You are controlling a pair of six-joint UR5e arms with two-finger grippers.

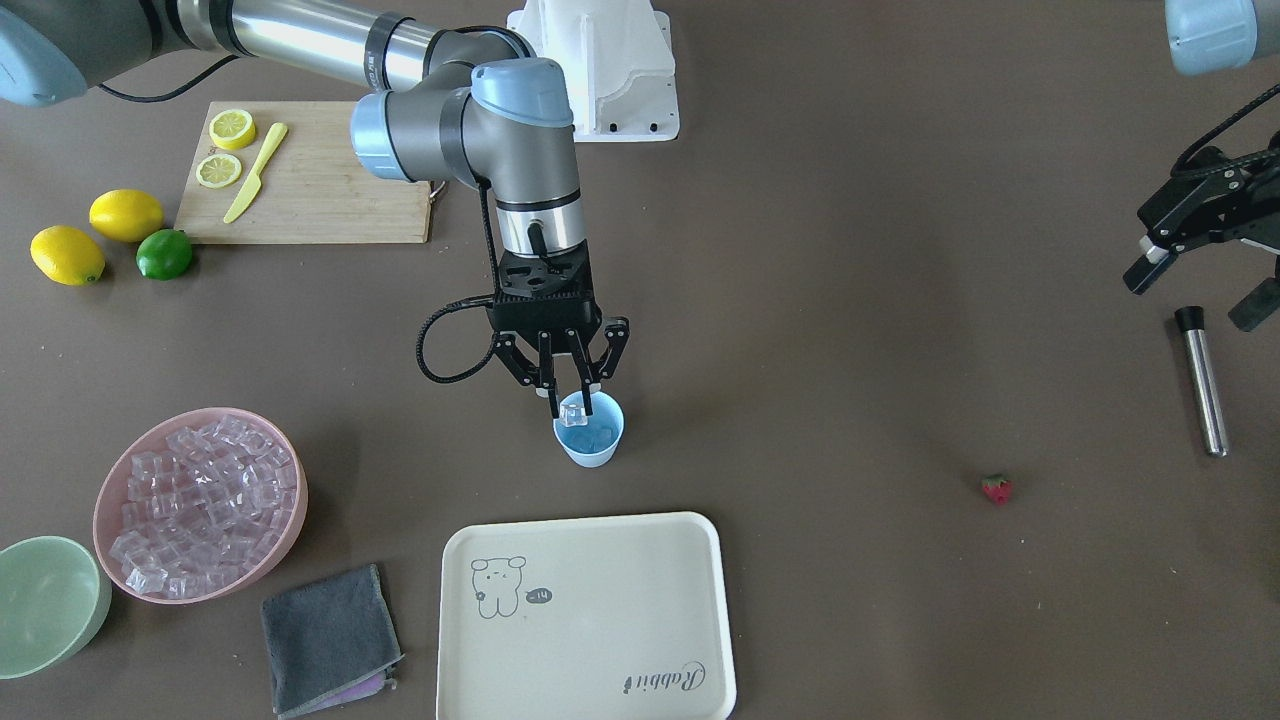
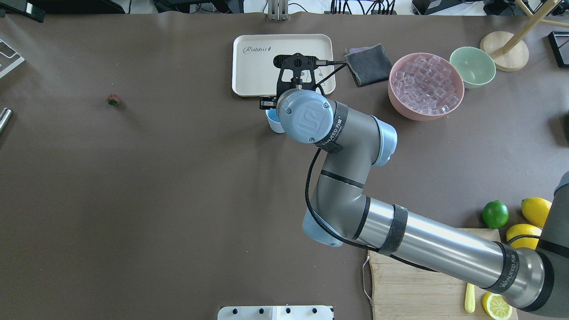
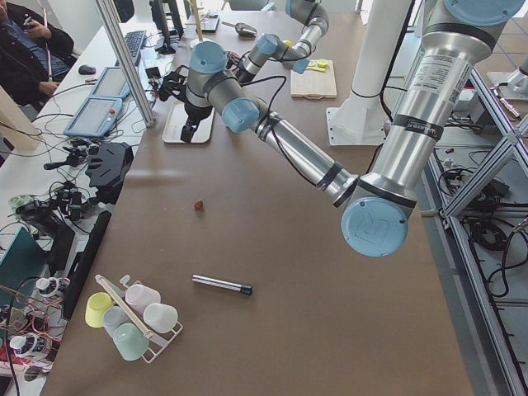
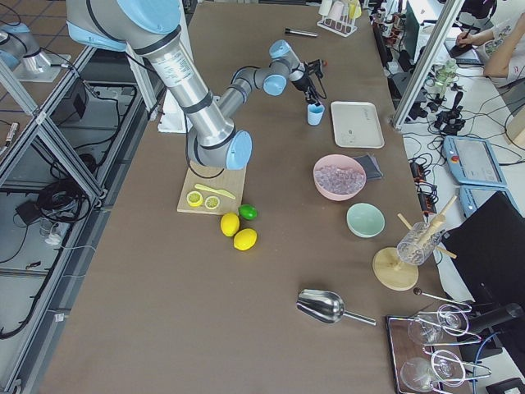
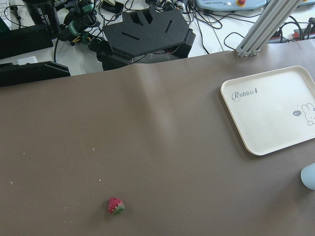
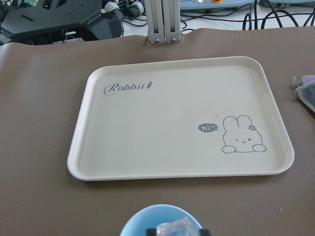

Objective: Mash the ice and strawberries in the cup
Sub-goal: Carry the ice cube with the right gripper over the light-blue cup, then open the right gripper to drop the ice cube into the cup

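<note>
Front-facing view, right gripper (image 1: 572, 392) over the cup (image 1: 590, 448), jaws pinching an ice cube (image 1: 574, 409) at its rim, strawberry (image 1: 996, 488) well apart, left gripper (image 1: 1192, 295) jaws wide, right wrist view, cube above the cup, near the tray (image 6: 98, 162), left wrist view, strawberry on bare table.

The right gripper (image 4: 312, 93) hangs over the cup (image 4: 316, 115) beside the tray (image 4: 356, 125).

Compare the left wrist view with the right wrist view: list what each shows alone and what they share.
Only the left wrist view shows the strawberry. Only the right wrist view shows an ice cube over the cup and a cloth corner. Both show the tray and part of the cup.
</note>
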